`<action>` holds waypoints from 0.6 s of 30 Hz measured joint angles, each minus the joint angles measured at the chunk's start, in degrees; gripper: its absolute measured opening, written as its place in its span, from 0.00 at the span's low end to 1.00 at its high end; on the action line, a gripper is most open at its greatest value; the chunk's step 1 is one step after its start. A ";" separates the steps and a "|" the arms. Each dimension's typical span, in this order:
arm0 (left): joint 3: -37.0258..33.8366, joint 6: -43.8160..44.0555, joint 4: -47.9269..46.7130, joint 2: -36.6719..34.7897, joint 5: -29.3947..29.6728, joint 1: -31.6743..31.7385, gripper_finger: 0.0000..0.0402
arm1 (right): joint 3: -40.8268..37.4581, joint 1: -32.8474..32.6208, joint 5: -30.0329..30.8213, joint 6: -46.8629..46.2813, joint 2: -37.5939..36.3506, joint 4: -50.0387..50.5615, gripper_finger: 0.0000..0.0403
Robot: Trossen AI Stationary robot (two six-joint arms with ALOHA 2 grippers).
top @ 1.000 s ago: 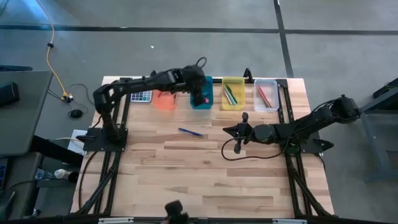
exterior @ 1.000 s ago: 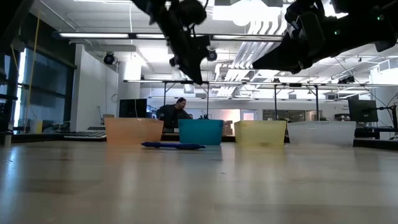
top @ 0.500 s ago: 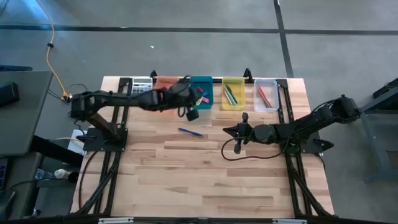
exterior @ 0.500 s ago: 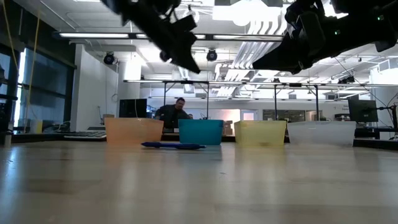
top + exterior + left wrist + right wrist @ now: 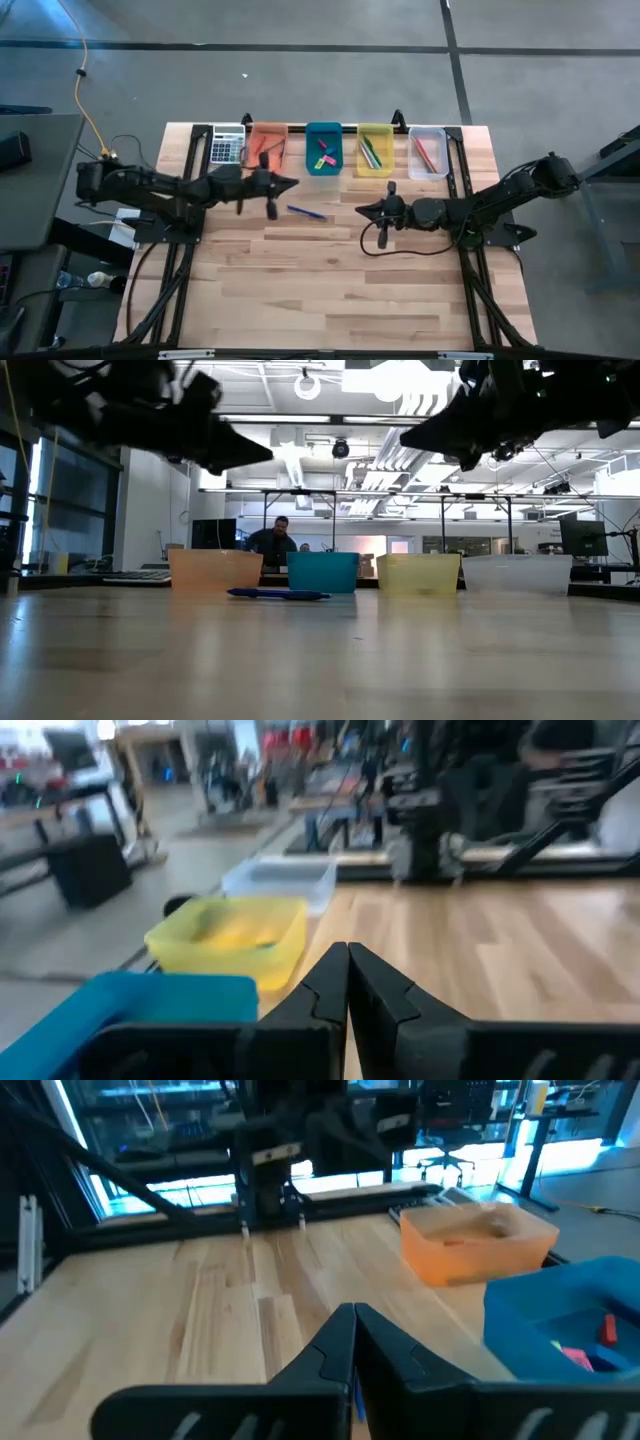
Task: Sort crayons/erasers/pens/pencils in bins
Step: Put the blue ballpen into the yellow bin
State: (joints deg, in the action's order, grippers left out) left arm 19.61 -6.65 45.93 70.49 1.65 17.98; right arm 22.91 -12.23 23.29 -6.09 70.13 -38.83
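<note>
Out on the bare wood lies one blue pen (image 5: pixel 306 211), the only thing not yet binned. The left gripper (image 5: pixel 270 206) hangs just beside it, fingers pinched together on nothing; the right gripper (image 5: pixel 381 233) waits mid-table, also clenched and empty. Behind stand the bins (image 5: pixel 323 150), pink and yellow-green erasers (image 5: pixel 323 157) in the teal one. Next, I'd say: open up, drop over the pen, carry it to the yellow bin (image 5: pixel 375 150).

We're under bright, even overhead light, the ceiling strip lights (image 5: pixel 300 418) glaring white in the low view. The table (image 5: pixel 330 290) shows only soft shadows. The left wrist view is blurred, smearing the yellow bin (image 5: pixel 228 935); the low view's foreground is out of focus.
</note>
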 joint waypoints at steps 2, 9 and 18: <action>-4.17 0.32 5.62 -1.61 -1.07 -0.13 0.00 | 1.76 -0.02 0.13 -0.11 0.59 0.52 0.00; -14.11 0.53 14.58 -7.10 -3.11 -0.02 0.00 | 12.08 -0.13 0.26 2.10 8.23 7.42 0.00; -17.99 -1.10 14.84 -16.30 -3.57 0.00 0.00 | 31.20 3.71 -2.46 -2.46 20.49 30.23 0.05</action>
State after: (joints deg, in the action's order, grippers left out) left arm 1.62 -7.75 60.76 54.19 -1.92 17.98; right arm 54.12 -8.52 20.83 -8.55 90.62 -8.60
